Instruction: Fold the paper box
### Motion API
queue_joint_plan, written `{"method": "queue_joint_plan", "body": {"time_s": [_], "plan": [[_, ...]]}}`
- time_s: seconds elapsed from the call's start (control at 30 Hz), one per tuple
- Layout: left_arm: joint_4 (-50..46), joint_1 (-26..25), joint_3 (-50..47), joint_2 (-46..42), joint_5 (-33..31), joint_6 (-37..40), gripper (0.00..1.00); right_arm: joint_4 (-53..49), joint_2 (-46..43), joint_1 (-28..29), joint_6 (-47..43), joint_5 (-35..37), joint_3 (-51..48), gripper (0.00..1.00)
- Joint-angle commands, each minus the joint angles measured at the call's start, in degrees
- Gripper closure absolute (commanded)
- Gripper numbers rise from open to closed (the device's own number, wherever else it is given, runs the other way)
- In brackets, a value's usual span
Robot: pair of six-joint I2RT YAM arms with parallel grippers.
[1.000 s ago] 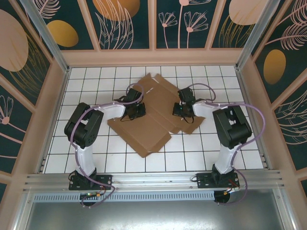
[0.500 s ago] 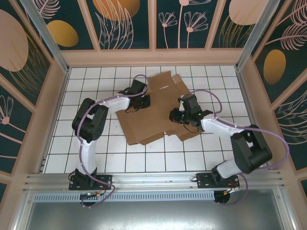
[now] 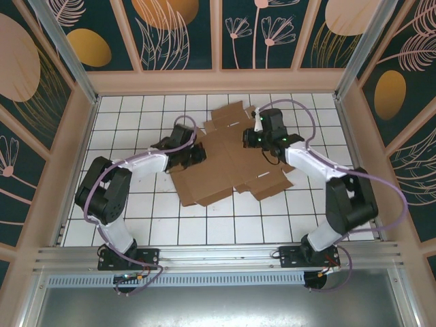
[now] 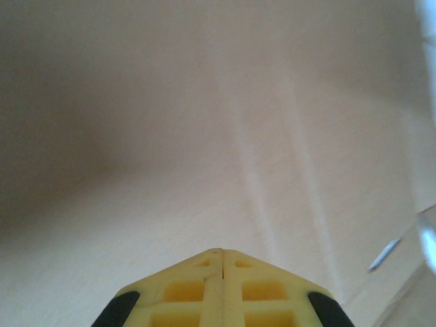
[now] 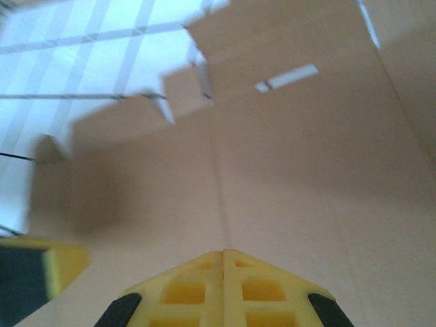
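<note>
While the paper box (image 3: 228, 160) lies opened out as a flat brown cardboard sheet, it sits a little toward 12 o'clock from the middle of the white gridded tabletop (image 3: 204, 228). One flap (image 3: 228, 114) reaches toward 12 o'clock and another (image 3: 274, 184) juts out toward 4 o'clock.

Seen from above, the left hand (image 3: 196, 154) sits at the sheet's 9 o'clock edge, over the cardboard. The right hand (image 3: 251, 138) is over the sheet's 1 o'clock part, well apart from the left one.

In the left wrist view, the left hand (image 4: 221, 253) is clenched: its two yellow fingers meet at the tip with nothing gripped between them. Blurred tan cardboard spreads close ahead of it, crossed by faint pale lines (image 4: 252, 184) (probably creases, though the blur leaves that unsure).

In the right wrist view, the right hand (image 5: 223, 253) is likewise clenched, fingers pressed together and gripping nothing. A crease (image 5: 218, 177) runs straight away from its tip toward 12 o'clock. A narrow slot (image 5: 286, 77) is cut through the cardboard at about 1 o'clock from there, and the stepped edge of the sheet gives way to white tiles (image 5: 102, 61) at 11 o'clock.

Whether either tip actually touches the cardboard cannot be told.
</note>
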Motion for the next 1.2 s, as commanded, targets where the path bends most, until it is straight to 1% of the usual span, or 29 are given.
{"method": "queue_joint_plan", "body": {"time_s": [0.0, 0.13, 0.27, 0.37, 0.43, 0.5, 0.6, 0.7, 0.77, 0.8, 0.83, 0.9, 0.93, 0.97, 1.0, 1.03, 1.1, 1.13, 1.17], "plan": [[-0.18, 0.22, -0.58, -0.49, -0.85, -2.84, 1.0, -5.64, 3.69, -0.51, -1.92, 7.64, -0.56, 1.0], [-3.17, 0.29, 0.22, 1.54, -4.25, -3.95, 1.0, -5.46, 8.06, -0.96, -0.81, 8.63, -1.71, 1.0], [-5.12, 0.38, 3.02, 4.59, -8.56, -3.16, 1.0, -6.11, 11.12, -0.59, -0.29, 5.13, -3.33, 1.0], [-5.93, 0.58, 5.16, 7.4, -11.5, -2.96, 1.0, -5.49, 11.29, -0.54, 0.85, 3.11, -5.71, 1.0], [-5.91, 1.05, 5.86, 8.93, -12.63, -3.05, 1.0, -4.31, 10.89, -0.56, 1.95, 0.66, -7.48, 1.0], [-5.32, 1.79, 6.31, 9.99, -12.12, -3.08, 1.0, -3.04, 10.64, -0.39, 3.39, -2.79, -9.14, 1.0], [-5.54, 2.66, 7.07, 10.71, -13.0, -2.75, 1.0, -0.94, 10.67, 1.18, 4.16, -7.96, -11.23, 1.0], [-6.26, 4.31, 7.57, 10.35, -13.67, -2.4, 1.0, 0.64, 11.11, 2.93, 4.5, -12.62, -12.3, 1.0], [-6.42, 5.05, 7.56, 8.92, -13.43, -1.16, 1.0, 1.73, 8.67, 3.18, 4.83, -14.21, -12.97, 1.0], [-6.62, 5.06, 7.73, 7.89, -13.25, -0.05, 1.0, 2.05, 6.71, 2.93, 4.9, -14.05, -13.15, 0.97], [-6.41, 5.04, 7.83, 6.85, -11.87, 1.33, 1.0, 2.4, 4.1, 2.71, 4.44, -14.16, -13.11, 0.92], [-5.78, 5.07, 7.62, 4.46, -9.17, 2.77, 0.98, 2.53, -1.11, 2.67, 3.98, -13.58, -12.45, 0.77], [-5.09, 5.07, 7.14, 3.21, -7.54, 2.95, 0.96, 2.25, -3.31, 2.61, 3.82, -12.89, -11.56, 0.7], [-3.78, 5.07, 6.3, 1.99, -5.28, 3.16, 0.93, 1.69, -5.26, 2.56, 3.43, -12.54, -10.64, 0.59], [-2.35, 5.07, 5.29, 0.93, -3.35, 2.97, 0.9, 0.94, -6.17, 2.17, 3.2, -12.2, -9.82, 0.52], [0.28, 5.13, 3.39, -0.23, -1.0, 2.48, 0.86, 0.32, -6.73, 0.96, 3.19, -12.18, -9.11, 0.49], [8.22, 5.05, -1.27, -2.13, 4.98, 1.29, 0.76, -1.05, -6.01, -2.82, 2.63, -12.82, -7.95, 0.49], [12.41, 5.07, -4.96, -2.35, 6.37, -0.02, 0.72, -0.26, -5.66, -5.57, 2.38, -14.57, -8.47, 0.48], [15.28, 5.07, -6.97, -2.35, 6.82, -1.51, 0.71, 1.04, -5.41, -8.63, 2.97, -16.52, -9.2, 0.46]]}}
